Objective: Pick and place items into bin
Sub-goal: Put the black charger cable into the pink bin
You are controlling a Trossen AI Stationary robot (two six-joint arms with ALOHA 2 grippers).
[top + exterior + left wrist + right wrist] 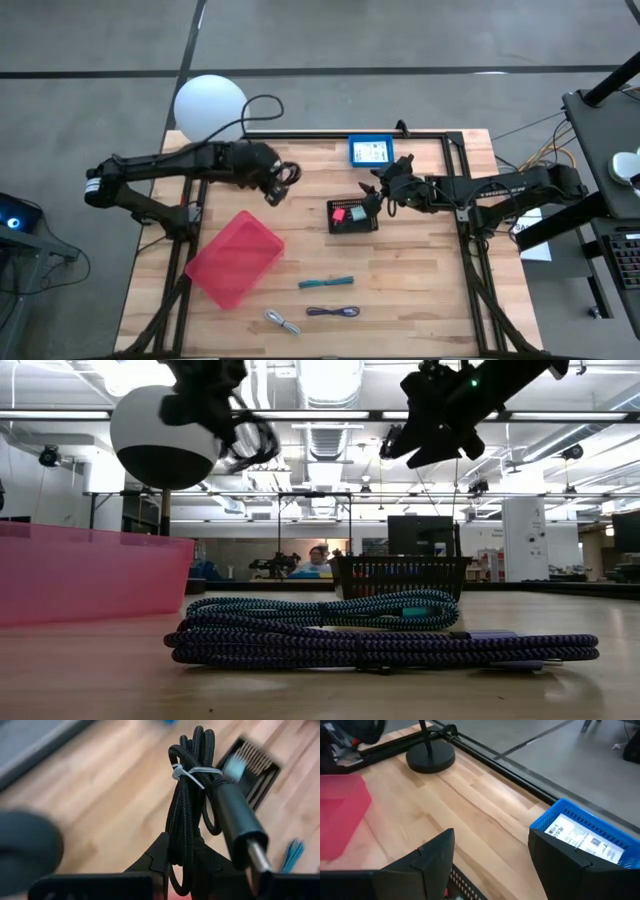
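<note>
Pale wooden planks made up the surface [420, 270], framed by black rails, with grey floor all round and a white globe lamp [209, 104] at its far left corner. The left claw [276, 183] hung above the boards, between the lamp and the black basket [354, 216], clamped on a black coiled cable [191, 795] that dangled from it with its plug hanging loose. The red bin [236, 257] lay nearer the front edge, a short swing away from that claw.

To do this step well, I judged the left arm should carry the coil right over the middle of the bin before letting go, low enough that the swinging plug would not catch the rim or tip the coil out.

The right claw [383, 189] hovered over the basket's far edge with its fingers [427, 857] apart and nothing between them, a blue tray [371, 151] just beyond.

Left on the surface were a teal coiled cable, a purple coiled cable [332, 312] and a grey-white coiled cable [282, 321], all near the front edge.

Small pink and green things showed inside the basket, too small to name. From table height the bin's inside was hidden behind its wall, so what it held could not be told.
</note>
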